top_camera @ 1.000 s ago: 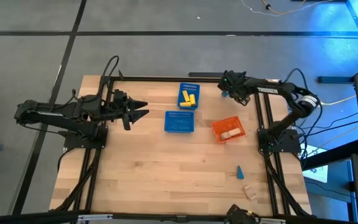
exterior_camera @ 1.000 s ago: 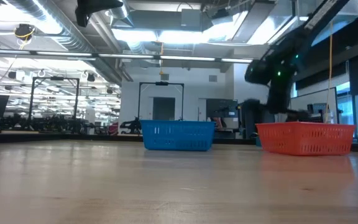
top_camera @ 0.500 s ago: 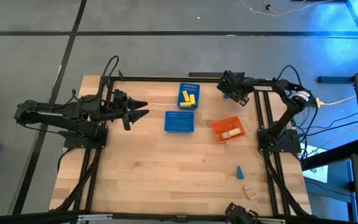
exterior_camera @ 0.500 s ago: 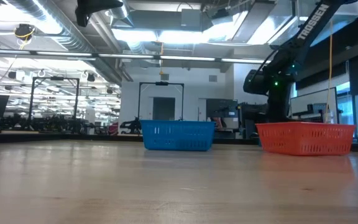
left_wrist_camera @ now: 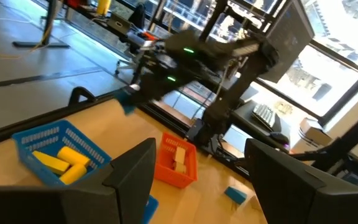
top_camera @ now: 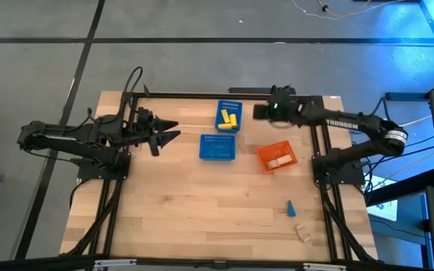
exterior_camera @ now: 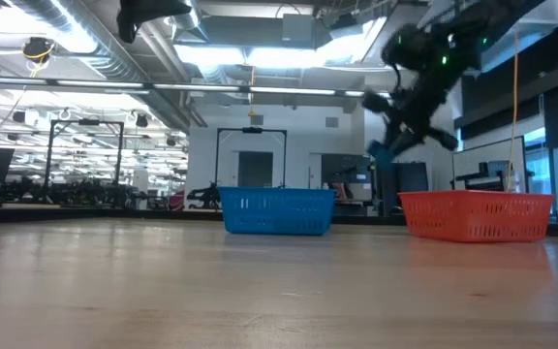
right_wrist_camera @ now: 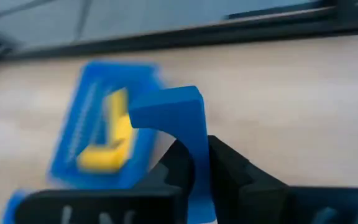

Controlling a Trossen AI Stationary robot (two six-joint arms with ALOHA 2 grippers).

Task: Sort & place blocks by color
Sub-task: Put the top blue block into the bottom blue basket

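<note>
My right gripper (top_camera: 258, 112) hangs in the air near the table's far edge, shut on a blue block (right_wrist_camera: 176, 118), just right of a blue basket (top_camera: 229, 117) holding yellow blocks (top_camera: 230, 120). A second blue basket (top_camera: 218, 147) stands nearer, and an orange basket (top_camera: 277, 157) with a wooden block (top_camera: 280, 161) stands right of it. A blue cone (top_camera: 291, 208) and a wooden block (top_camera: 304, 232) lie on the table's near right. My left gripper (top_camera: 175, 132) waits open at the table's left. My right gripper pinches the blue block's flat narrow part (right_wrist_camera: 199, 163) between its two fingers. The block's wider end (right_wrist_camera: 166, 107) sticks out past the fingertips. The fingers slant down toward the table's left. The block (exterior_camera: 381, 155) hangs clear of the table.
Bare wooden tabletop (top_camera: 187, 203) fills the near and left parts. Black frame rails (top_camera: 324, 150) run along the table's right side by the right arm's base. The low view shows the nearer blue basket (exterior_camera: 277, 211) and the orange basket (exterior_camera: 476, 215) side by side.
My right gripper has shut on the blue block at the table's far right edge, risen with it and swung toward the table's left, toward the blue basket with yellow blocks. The block is now lifted clear of the table.
</note>
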